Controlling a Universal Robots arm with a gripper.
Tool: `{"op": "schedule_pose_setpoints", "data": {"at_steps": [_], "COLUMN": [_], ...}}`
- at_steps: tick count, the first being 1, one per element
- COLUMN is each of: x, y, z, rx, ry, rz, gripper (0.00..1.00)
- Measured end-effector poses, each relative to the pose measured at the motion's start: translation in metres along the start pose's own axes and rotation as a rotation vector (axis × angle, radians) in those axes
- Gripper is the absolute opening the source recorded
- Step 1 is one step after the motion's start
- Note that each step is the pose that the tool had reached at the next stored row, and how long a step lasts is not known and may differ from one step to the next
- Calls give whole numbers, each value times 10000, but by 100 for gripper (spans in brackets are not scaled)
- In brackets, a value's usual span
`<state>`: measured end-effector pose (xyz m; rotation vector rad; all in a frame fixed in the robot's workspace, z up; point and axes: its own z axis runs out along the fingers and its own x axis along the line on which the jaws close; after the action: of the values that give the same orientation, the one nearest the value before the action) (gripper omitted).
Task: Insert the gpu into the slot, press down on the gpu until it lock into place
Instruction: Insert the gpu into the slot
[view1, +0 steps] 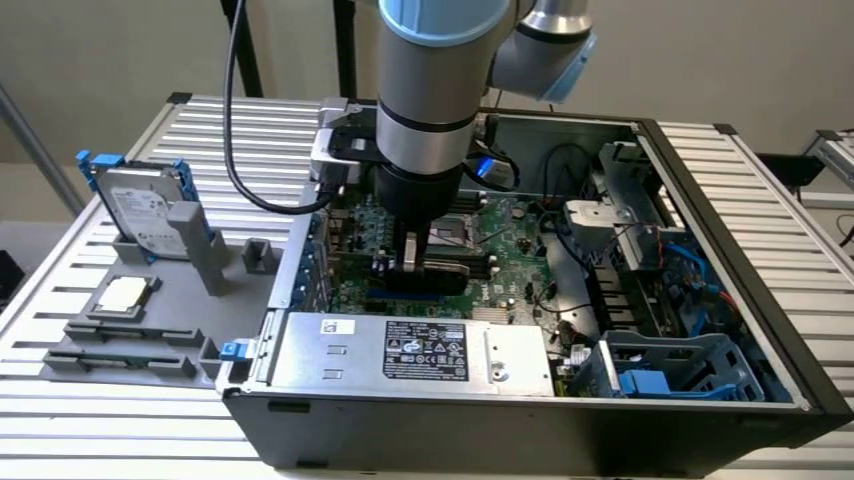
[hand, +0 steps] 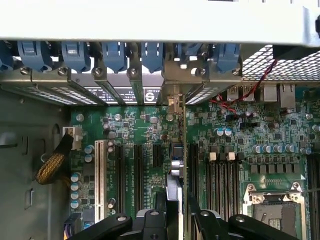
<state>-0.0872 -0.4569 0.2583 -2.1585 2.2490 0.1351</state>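
The robot arm's black two-fingered hand (view1: 412, 262) reaches straight down into the open dark-grey computer case (view1: 747, 400), which stands on the slatted aluminium bench (view1: 134, 440). The hand pinches the thin flat black rectangular gpu card (view1: 447, 272) between its fingers, holding it upright on its long edge over the green motherboard (view1: 514, 240). In the exterior view the card's lower edge sits right at the long narrow bright-blue plastic slot (view1: 400, 296), a short stretch of which shows just beneath the hand; whether the card is fully seated cannot be told. In the wrist view the gpu (hand: 174, 175) appears edge-on, running from between the two fingers of the hand (hand: 176, 207) toward its metal bracket end at the case's rear wall, with the parallel black memory slots (hand: 220, 180) to one side and a white expansion slot (hand: 100, 180) to the other. The grey labelled power-supply box (view1: 414, 350) lies near the hand, toward the camera.
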Motion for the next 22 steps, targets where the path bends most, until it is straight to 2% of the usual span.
{"op": "schedule_pose_setpoints", "data": {"at_steps": [3,12,22], "x": [0,-1,-2], "y": [0,-24,-48], "z": [4,7,6], "rx": [-91,-101,-206], "ry": [5,5,42], "rz": [6,6,21], "gripper": [26,26,26]}}
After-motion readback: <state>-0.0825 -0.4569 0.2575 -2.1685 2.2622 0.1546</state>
